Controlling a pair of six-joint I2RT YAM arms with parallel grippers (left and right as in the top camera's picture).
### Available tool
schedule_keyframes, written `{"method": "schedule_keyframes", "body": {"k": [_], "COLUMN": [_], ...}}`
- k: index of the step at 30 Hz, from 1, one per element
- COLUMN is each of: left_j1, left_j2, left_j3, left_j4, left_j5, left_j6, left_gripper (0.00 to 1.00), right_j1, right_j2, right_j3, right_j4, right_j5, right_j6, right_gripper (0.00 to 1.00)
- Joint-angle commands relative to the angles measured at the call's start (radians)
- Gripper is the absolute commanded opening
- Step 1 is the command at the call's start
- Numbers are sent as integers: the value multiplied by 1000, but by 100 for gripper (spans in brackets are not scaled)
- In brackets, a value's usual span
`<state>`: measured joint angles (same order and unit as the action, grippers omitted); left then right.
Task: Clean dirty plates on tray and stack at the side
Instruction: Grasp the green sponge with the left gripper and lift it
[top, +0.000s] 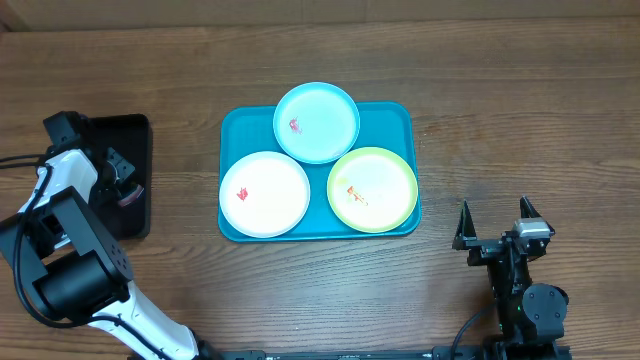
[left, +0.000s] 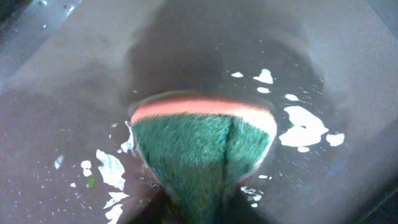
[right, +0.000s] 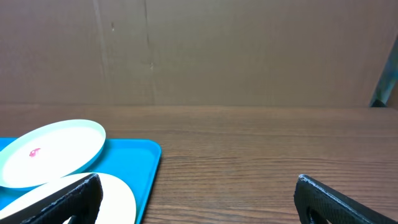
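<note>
The turquoise tray (top: 243, 130) lies mid-table and holds three plates. The light blue plate (top: 316, 122) is at the back, the white plate (top: 265, 193) front left, the yellow-green plate (top: 372, 189) front right. Each has a small red or orange smear. My left gripper (top: 125, 188) is down in the black tray. In the left wrist view it (left: 199, 208) is shut on a green sponge with an orange layer (left: 202, 140). My right gripper (top: 495, 225) is open and empty, right of the tray. The right wrist view shows its fingers (right: 198, 186) spread, with the blue plate (right: 53, 152) ahead at left.
A small black tray (top: 135, 130) stands at the far left. Its wet floor (left: 298, 124) shows shiny patches around the sponge. Brown wooden tabletop (right: 249, 149) stretches to the right of the turquoise tray (right: 144, 163). A cardboard wall stands behind it.
</note>
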<state>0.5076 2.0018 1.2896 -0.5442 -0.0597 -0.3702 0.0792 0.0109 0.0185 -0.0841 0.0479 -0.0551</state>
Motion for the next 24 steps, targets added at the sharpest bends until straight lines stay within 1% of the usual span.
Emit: {"method": "schedule_keyframes", "body": {"k": [1,2,3,4,5,6,7,14,16,17,19,20,22,24], "left_j1": [-3,-3,-3,-3,-3,-3,-3,-4,-4,-4,-4,-4,-4,-3], "left_j2": [24,24,23,23,23,23,23,23,23,23,23,23,23,23], "left_j3": [14,15,18,19,19,19,19,19,19,19,19,19,19,19], "left_j4": [-9,-12,-20,-26,-30,-35,-39,-84,-89,-91,-92,-92,-87,-87], "left_j5": [4,3,3,3,5,5,5,5,5,5,5,5,-3,-6], "left_j6": [39,47,55,58,57,58,58,57,57,57,57,57,58,57], "left_gripper": [4,4,12,47,87,100,100,100,82,72,54,36,4,4], "right_j1": [-2,-2,-2,-2,-2,-2,-2,-2,-2,-2,-2,-2,-2,-2], "right_j2": [-8,-8,-8,-8,-8,-8,-8,-8,-8,-8,-8,-8,-8,-8], "right_j3": [-10,-10,-10,-10,-10,-10,-10,-10,-10,-10,-10,-10,-10,-10], "right_j4": [3,3,3,3,3,3,3,3,3,3,3,3,3,3], "right_j5": [-8,-8,-8,-8,-8,-8,-8,-8,-8,-8,-8,-8,-8,-8], "right_j6": [6,6,6,6,6,6,6,6,6,6,6,6,6,6], "right_gripper": [100,100,100,100,100,100,100,100,100,100,100,100,100,100]}}
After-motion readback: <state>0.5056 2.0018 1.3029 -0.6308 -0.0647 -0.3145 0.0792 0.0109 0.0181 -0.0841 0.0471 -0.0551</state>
